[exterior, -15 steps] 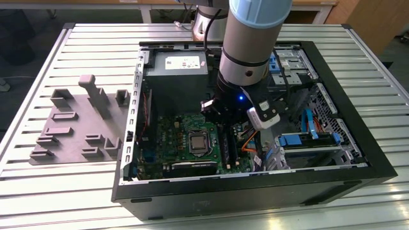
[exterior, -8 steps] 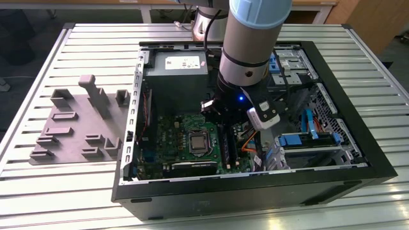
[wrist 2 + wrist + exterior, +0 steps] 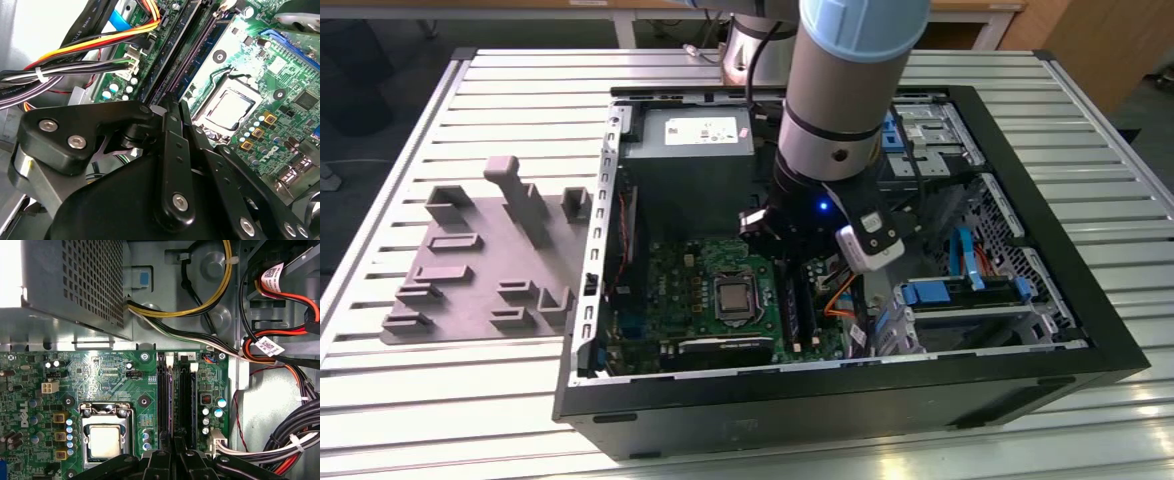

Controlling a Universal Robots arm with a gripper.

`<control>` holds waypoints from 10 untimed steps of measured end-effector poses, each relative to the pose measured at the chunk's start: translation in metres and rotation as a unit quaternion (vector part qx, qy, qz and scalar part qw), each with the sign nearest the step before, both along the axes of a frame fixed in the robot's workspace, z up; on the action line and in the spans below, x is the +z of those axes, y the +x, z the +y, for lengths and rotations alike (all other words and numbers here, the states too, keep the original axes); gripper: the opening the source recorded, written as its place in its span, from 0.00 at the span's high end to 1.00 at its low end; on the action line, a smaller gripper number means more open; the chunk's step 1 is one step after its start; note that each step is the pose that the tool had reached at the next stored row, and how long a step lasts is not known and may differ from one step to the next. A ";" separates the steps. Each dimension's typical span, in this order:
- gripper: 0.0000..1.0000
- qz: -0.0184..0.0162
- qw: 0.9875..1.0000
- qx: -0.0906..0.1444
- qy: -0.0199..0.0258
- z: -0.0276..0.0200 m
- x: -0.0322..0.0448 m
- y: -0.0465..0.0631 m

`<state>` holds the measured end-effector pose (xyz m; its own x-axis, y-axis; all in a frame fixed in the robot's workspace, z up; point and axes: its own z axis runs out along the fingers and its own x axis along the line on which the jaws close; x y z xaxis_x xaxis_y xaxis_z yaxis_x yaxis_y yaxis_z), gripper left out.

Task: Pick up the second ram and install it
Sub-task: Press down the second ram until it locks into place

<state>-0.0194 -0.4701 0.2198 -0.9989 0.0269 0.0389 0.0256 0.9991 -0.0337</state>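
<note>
– Start at the exterior view's left. What's there?

– A grey moulded tray on the slatted table, at nine o'clock from the open computer case. Its raised blocks carry nothing I can make out.

– And inside the case?

– The power supply sits at twelve o'clock from the green motherboard. The processor socket is near the board's middle. The black memory slots run just at its three o'clock side.

– Where's the arm?

– The arm reaches down into the case, and the gripper is over those slots.

– And the second ram?

– In both wrist views the second ram stands on edge in a slot. It shows as a thin purplish line beside the neighbouring black slot, and it runs straight into the fingertips.

– The jaws?

– Drawn in tight, pinching the stick's near end. In the first wrist view the fingers all but meet around it.

– Further right?

– Bundled cables lie beyond the slots. A blue-tabbed drive bay is at three o'clock from the gripper.
</note>
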 end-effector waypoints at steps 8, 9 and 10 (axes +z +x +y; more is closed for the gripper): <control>0.86 0.004 1.000 0.001 0.000 0.0001 -0.0008 0.001; 0.86 0.004 1.000 0.001 0.000 0.0001 -0.0009 0.001; 0.86 0.004 1.000 0.001 0.000 0.0001 -0.0009 0.001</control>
<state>-0.0183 -0.4700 0.2190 -0.9986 0.0256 0.0472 0.0240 0.9992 -0.0332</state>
